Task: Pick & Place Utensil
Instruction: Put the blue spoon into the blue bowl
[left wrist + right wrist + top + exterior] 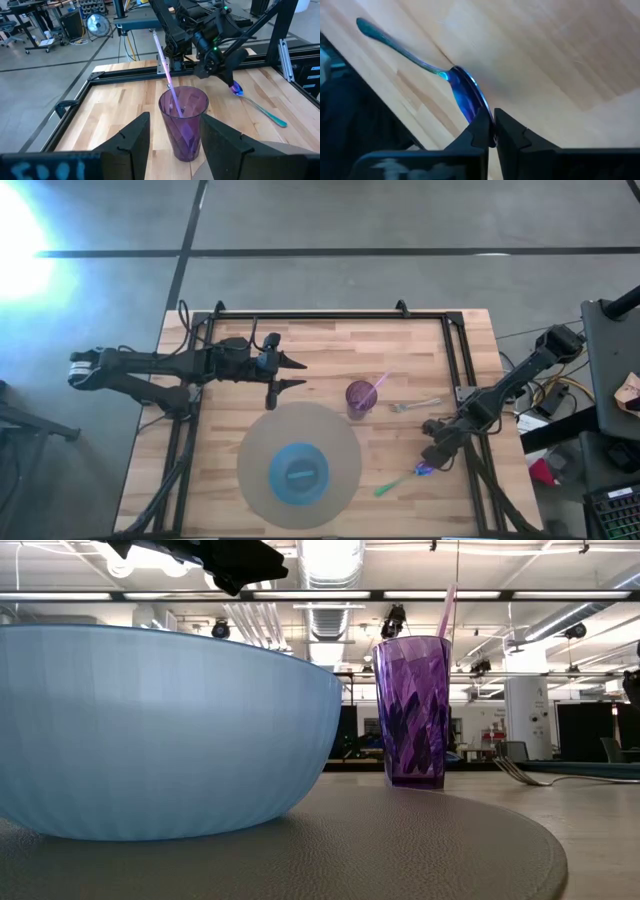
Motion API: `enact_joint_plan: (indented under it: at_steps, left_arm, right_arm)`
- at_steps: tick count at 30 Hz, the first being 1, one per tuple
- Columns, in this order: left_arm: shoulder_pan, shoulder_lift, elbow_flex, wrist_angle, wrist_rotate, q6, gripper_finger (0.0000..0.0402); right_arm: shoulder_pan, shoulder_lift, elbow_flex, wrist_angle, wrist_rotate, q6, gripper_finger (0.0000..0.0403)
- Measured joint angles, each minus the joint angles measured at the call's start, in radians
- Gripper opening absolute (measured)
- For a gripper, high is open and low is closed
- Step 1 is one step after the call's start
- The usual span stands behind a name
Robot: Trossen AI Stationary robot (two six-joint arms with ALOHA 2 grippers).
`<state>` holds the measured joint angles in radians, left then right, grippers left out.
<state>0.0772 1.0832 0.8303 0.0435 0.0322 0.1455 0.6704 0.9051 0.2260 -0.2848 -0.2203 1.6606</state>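
Observation:
A spoon (pixel 400 481) with a blue bowl and a green handle lies on the wooden table near the right front. My right gripper (pixel 430 466) is shut on its bowl end. A purple cup (pixel 361 396) stands mid-table with a pink stick in it. My left gripper (pixel 290 375) hangs open above the table to the cup's left, fingers pointing toward the cup (pixel 183 120), touching nothing. A silver fork (pixel 415 405) lies flat just right of the cup. My right gripper (pixel 492 135) pinches the tip of the spoon's blue bowl (pixel 470 102) between its two fingers. The fingers slant down from the table's right side, roughly in line with the spoon. The handle (pixel 390 42) stretches away over the wood toward the table's left.
A blue bowl (pixel 299 473) sits on a round grey mat (pixel 255 442) at the front middle, left of the spoon. A black frame (pixel 462 370) borders the table. Bare wood lies between the mat and the right edge.

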Motion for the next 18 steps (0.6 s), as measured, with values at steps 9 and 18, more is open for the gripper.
enact_joint_plan:
  at_steps: [9, 18]
  left_arm:
    - [0.000, 0.000, 0.000, 0.000, 0.000, 0.000, 0.0165]
    - [0.000, 0.000, 0.000, 0.000, 0.000, -0.026, 0.0165]
  right_arm:
    - [0.000, -0.002, 0.036, 0.008, 0.003, -0.071, 0.0008]
    - [0.000, -0.002, 0.097, 0.008, 0.003, -0.153, 0.0008]
